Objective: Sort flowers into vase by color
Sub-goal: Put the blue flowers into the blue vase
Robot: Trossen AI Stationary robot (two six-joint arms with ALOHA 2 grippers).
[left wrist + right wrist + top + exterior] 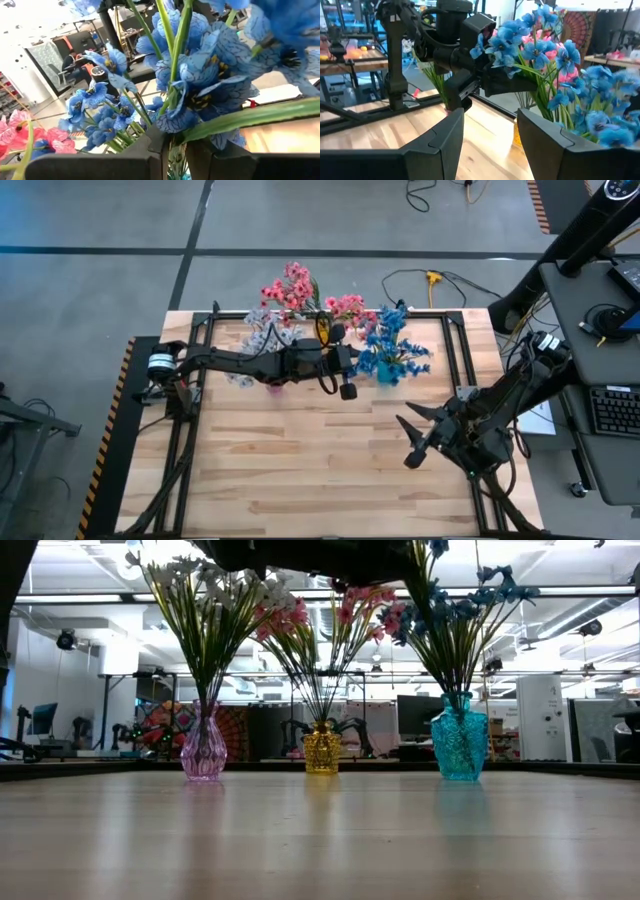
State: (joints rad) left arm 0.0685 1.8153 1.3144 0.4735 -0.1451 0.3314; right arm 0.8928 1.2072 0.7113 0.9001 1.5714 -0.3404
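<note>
Three vases stand in a row at the table's far side. A pink glass vase (204,752) holds white flowers (205,595), a yellow vase (322,750) holds pink flowers (295,288), and a teal vase (460,745) holds blue flowers (395,340). My left gripper (358,362) reaches level from the table's left into the blue bunch, above the teal vase, and is shut on a blue flower's stem. My right gripper (412,442) hovers open over the table's right half, nearer the front edge, with nothing between its fingers (445,140). My left gripper pinches a thin green stem (175,147) of a blue flower between its two fingers, which come in level from the table's left and lie across it. The stem rises from the fingers to a blue blossom (200,85). Its lower end is hidden by the fingers.
A black frame rail (330,315) runs around the wooden tabletop (300,470). The near half of the table lies bare in front of the vases. A desk with a keyboard (612,410) stands beyond the right edge, and a yellow plug and cable (432,280) lie on the floor behind.
</note>
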